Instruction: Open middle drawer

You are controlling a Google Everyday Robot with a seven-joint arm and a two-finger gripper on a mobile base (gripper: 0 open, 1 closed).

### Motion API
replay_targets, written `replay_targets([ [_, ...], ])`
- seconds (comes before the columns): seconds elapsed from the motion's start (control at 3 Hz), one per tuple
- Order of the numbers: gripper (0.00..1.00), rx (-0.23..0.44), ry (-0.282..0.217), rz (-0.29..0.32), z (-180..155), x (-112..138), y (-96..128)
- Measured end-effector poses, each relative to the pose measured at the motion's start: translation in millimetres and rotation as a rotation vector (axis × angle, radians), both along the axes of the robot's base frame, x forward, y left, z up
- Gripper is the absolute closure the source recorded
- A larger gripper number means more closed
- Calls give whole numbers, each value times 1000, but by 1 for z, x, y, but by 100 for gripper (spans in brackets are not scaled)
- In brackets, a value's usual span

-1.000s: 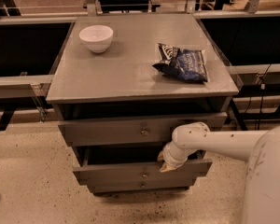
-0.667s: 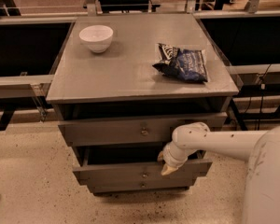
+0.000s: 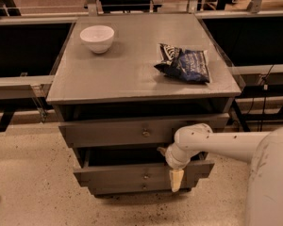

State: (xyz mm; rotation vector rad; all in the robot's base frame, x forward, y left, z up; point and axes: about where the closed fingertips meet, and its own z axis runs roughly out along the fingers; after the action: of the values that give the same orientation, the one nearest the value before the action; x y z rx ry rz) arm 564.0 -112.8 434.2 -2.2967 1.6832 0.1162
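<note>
Only the jaws have moved since a second ago, opening wide: the gripper [image 3: 175, 179] sits where it was, low in front of the desk [image 3: 132, 79], and the middle drawer [image 3: 113, 174] looks no further out than before. The white arm [image 3: 226, 144] reaches in from the right, and its wrist bends down over the right part of that drawer's front, to the right of the small round knob [image 3: 145, 175]. The jaws are wide apart, but from here I cannot tell what they may be hooked on.

The middle drawer sits between the top drawer [image 3: 104, 133], which juts forward under the desk top, and the bottom drawer [image 3: 113, 189] just beneath it. There is a dark gap above its front, so I would say it is already part-way out.

As for handling, it is a stiff wooden box on runners, not fragile and not light. It should come straight forward under a steady pull. Pull from one side and it may twist and bind. The knob at centre is the proper hold, but it is small, round and metal, so likely slippery and easy to lose. The top edge of the front, now that it shows, gives a broader purchase, best taken near the middle.

On the desk top, the white bowl [image 3: 97, 37] and the dark crisp bag [image 3: 185, 64] lie well apart. A jerk could rattle them.
</note>
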Motion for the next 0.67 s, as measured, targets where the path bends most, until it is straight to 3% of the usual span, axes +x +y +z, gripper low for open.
replay_targets([
  [0.67, 33, 46, 68, -30, -2, -15, 7],
])
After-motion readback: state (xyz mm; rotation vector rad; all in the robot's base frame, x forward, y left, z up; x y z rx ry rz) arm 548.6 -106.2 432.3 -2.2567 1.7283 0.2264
